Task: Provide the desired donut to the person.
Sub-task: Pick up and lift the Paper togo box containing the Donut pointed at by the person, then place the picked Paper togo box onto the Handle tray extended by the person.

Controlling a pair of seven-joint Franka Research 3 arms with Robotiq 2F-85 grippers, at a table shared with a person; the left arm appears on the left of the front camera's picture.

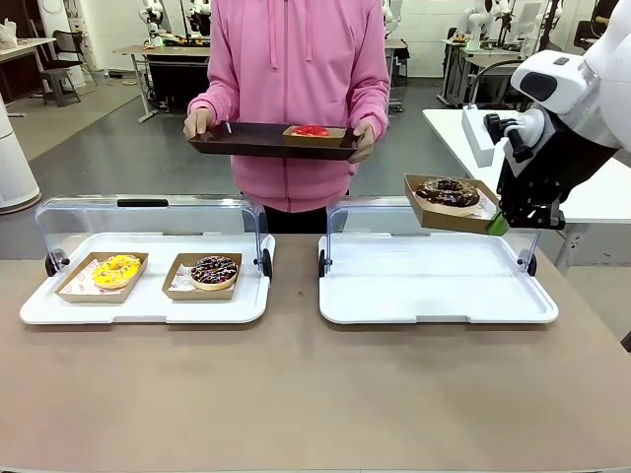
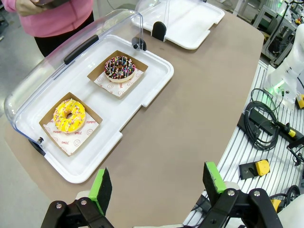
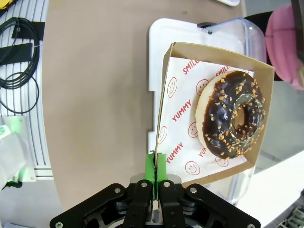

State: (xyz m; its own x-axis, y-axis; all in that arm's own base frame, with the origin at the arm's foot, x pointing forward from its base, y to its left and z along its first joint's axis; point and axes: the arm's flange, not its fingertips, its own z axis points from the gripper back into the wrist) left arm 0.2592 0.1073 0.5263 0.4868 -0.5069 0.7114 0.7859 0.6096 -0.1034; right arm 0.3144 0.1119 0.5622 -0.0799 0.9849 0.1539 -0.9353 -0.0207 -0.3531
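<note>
Cardboard donut tray [image 1: 439,215] in pinch of raised right gripper [image 1: 496,225] (left gripper [image 2: 158,180] wide, empty).

Right arm [image 1: 584,84]: glossy white rounded links, dark grey patch on top, black wrist block with a black connector sticking out. Right gripper [image 3: 155,164]: black linkage body, silver screws, thin bright-green pads [image 3: 150,166]. Left gripper [image 2: 156,183]: same black fingers [image 2: 100,186], green pads, silver screw heads at the knuckles. Person [image 1: 296,148]: pink zip-up hoodie [image 1: 296,59], matching drawstrings, long sleeves with ribbed cuffs, ribbed hem; dark trousers [image 1: 296,219] below.
</note>
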